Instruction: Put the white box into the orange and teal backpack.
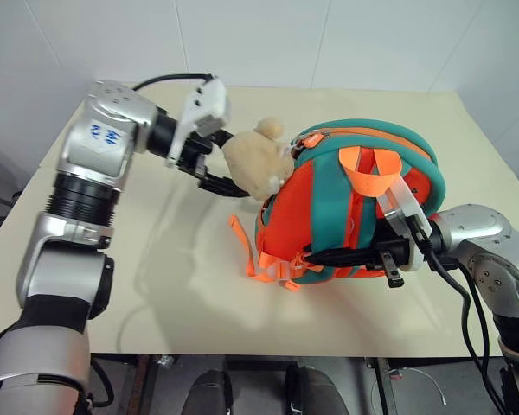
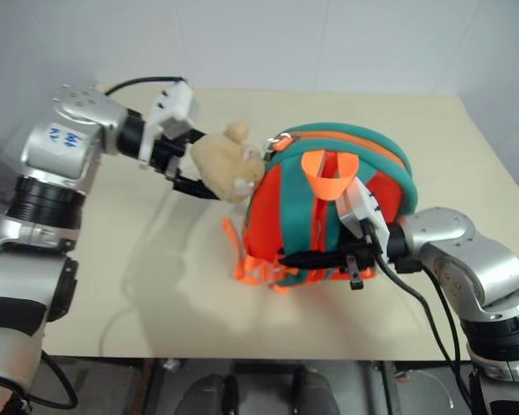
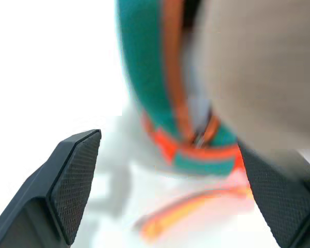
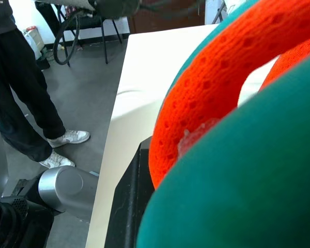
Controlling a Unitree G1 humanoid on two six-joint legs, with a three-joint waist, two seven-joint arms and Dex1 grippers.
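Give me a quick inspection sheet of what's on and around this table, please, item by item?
Surface: cream table, bare apart from the bag.
Job's things: orange and teal backpack stands on the table, a tan plush toy hanging at its side; white box: nothing seen.
Clutter: nothing seen.
Grippers: left gripper open beside the plush toy, holding nothing; right gripper closed on the backpack's lower front, among its straps.
Cables: black cable loops over the left wrist; black cables hang from the right arm.
Surroundings: white walls behind; in the right wrist view, a person's legs on a grey floor by the table.
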